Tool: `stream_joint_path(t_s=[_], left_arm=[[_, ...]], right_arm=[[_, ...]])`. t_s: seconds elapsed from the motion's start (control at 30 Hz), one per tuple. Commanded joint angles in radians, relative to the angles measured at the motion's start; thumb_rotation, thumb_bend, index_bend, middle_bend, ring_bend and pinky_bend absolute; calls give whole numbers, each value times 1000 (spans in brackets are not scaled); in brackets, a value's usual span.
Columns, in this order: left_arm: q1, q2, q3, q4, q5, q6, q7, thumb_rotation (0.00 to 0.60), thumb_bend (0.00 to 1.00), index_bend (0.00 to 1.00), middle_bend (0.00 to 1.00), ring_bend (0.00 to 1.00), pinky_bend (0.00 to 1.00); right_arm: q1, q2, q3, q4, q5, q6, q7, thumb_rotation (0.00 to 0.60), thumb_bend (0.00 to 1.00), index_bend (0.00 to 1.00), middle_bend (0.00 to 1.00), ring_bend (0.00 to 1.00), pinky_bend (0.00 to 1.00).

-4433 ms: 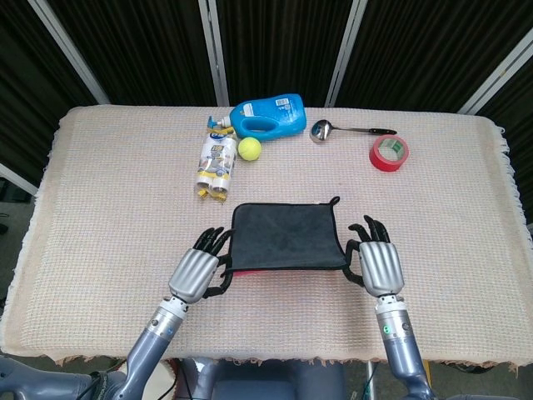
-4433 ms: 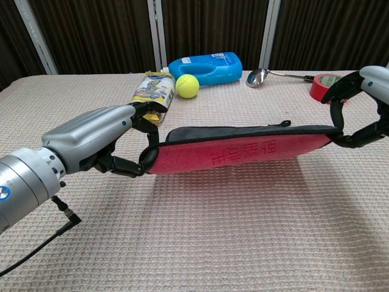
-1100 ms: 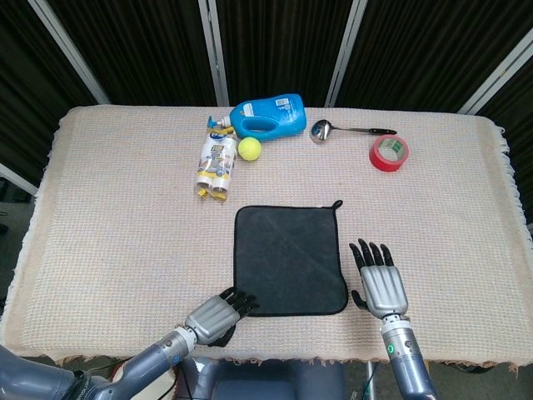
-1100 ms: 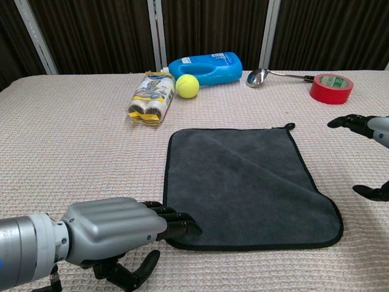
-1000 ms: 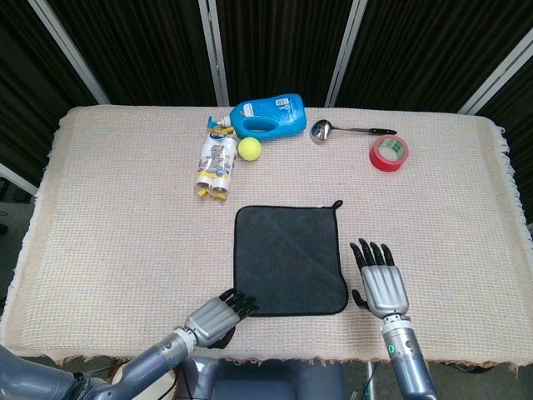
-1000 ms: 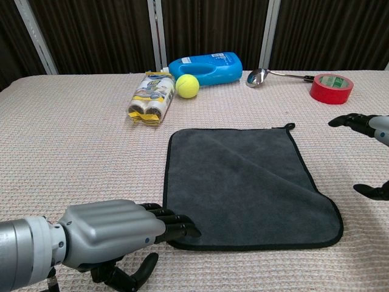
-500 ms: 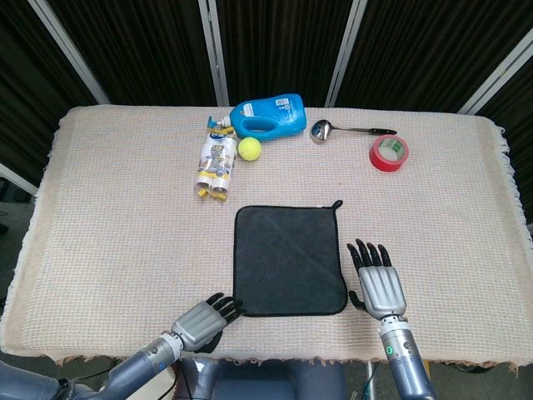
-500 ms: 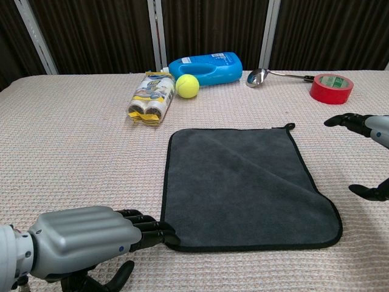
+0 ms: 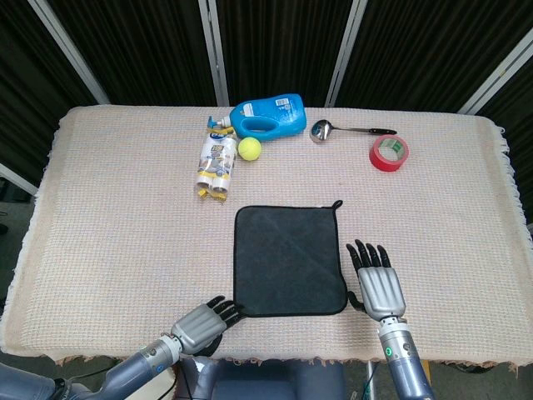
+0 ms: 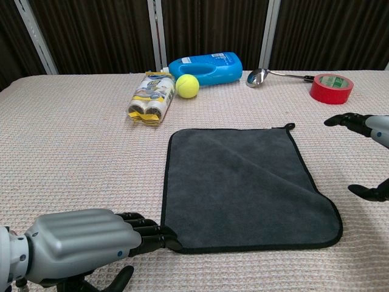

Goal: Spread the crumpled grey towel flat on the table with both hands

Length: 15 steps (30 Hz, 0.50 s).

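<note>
L hand (image 9: 200, 326) & R hand (image 9: 379, 283) flat, fingers apart.

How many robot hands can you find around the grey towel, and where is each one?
2. The left robot hand sits at the grey towel's near left corner; the right robot hand lies beside its right edge, fingers spread, holding nothing.

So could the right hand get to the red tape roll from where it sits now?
Probably yes: the right hand is open beside the towel, and only bare tablecloth lies between it and the red tape roll.
</note>
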Motion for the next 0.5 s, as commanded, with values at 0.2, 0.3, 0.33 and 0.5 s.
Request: stream_joint_path(t_s=[0.2,0.3,0.33,0.5], left_arm=[[6,-18,-22,0,24,41,4,600,787,35,0,0,5],[2,-21,-29,-4,36,42,4,600,787,35,0,0,5],[-1,-24,-32,-3,36,39,8,600,788,34,0,0,5],[-18,-48,-41,5,0,22,34,600,788,34,0,0,5]], right_arm=[[-8,9,4,5,-9,-3,27,600,371,0,0,0,0],[-10,12,5,7,-11,-6,33,600,371,0,0,0,0],[-9,12,5,6,-11,-8,34,600,371,0,0,0,0],[-13,11,3,6,-16,-11,38,600,371,0,0,0,0]])
